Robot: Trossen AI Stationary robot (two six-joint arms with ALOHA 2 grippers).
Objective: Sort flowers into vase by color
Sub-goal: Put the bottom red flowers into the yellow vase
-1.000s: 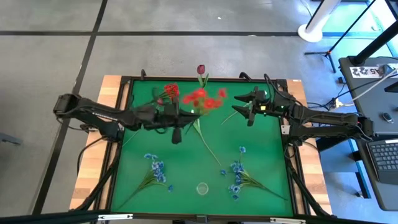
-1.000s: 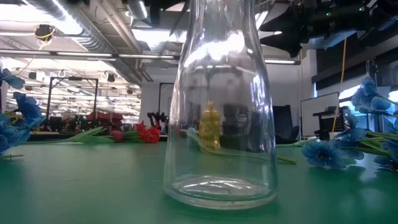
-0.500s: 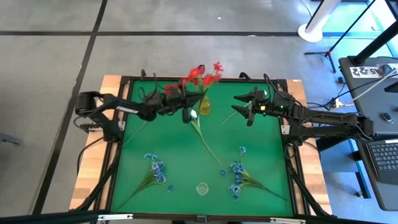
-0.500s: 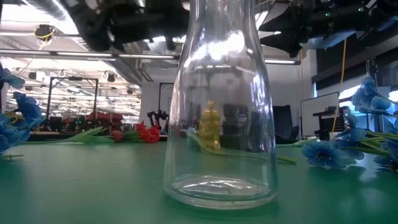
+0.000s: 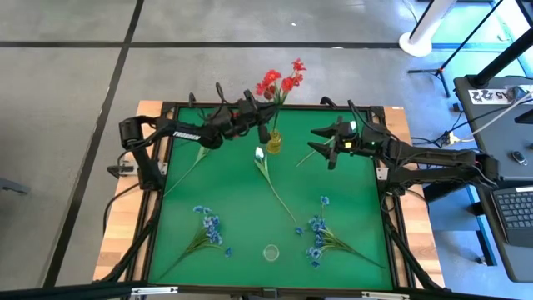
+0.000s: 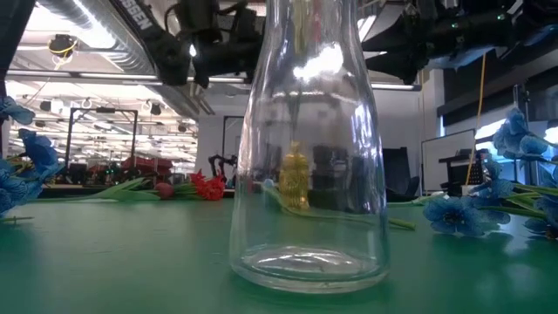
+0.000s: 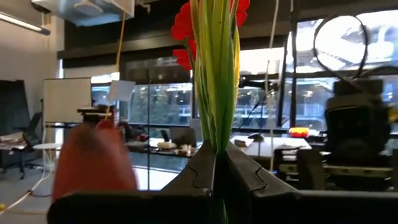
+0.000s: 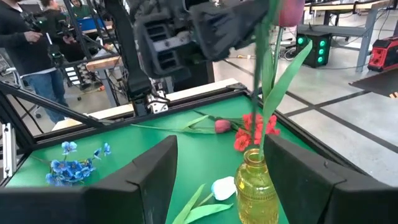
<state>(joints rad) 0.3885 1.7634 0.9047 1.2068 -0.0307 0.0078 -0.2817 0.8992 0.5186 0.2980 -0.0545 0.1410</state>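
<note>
The left gripper (image 5: 265,133), its arm lettered "TROSSEN" in white, is clamped on the green stems of the red flowers (image 5: 280,81), holding them upright above the yellow vase (image 5: 274,143) at the green table's (image 5: 233,208) far edge. The right gripper (image 5: 323,143) hangs nearby, fingers spread wide, empty.

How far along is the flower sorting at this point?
Early. A maroon bud's stem stands in the yellow vase. The left gripper grips the red flowers above that vase. The right gripper waits open. The blue flowers, white bud and clear vase, empty, remain.
</note>
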